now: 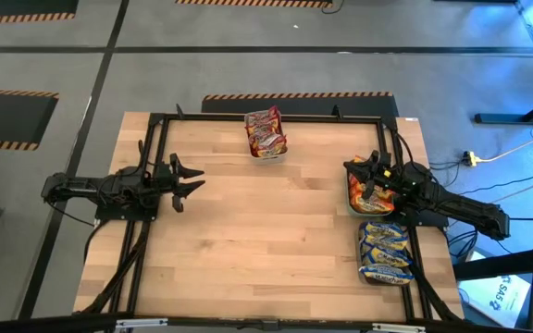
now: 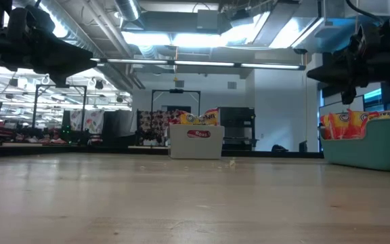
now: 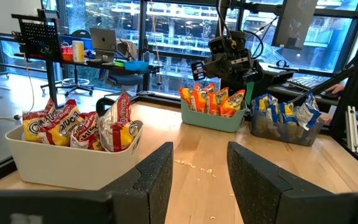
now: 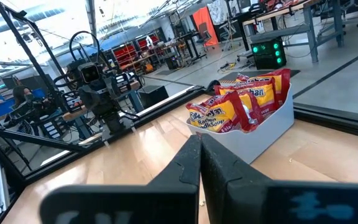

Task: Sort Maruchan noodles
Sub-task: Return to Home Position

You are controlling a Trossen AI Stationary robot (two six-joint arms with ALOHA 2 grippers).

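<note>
Maruchan noodles (image 1: 383,248) sit sorted by kind, none loose on the bench (image 1: 248,240): maroon-and-yellow packets in the white bin (image 3: 67,163) at the far edge, orange-red in the teal bin (image 3: 213,118), and blue-and-yellow in the grey bin (image 3: 284,134) beside it on the right, so sorting looks done, with only parking the arms left. Left gripper (image 1: 198,178) hangs released and empty over the bench's left part; right gripper (image 1: 352,166) is clenched on nothing above the teal bin. Nothing blocks either arm; a few crumbs (image 3: 194,165) lie mid-bench.

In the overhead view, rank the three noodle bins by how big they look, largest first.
1. The clear bin of blue-and-yellow packets.
2. The teal bin, partly hidden under the right gripper, so only roughly placed.
3. The white bin.
</note>
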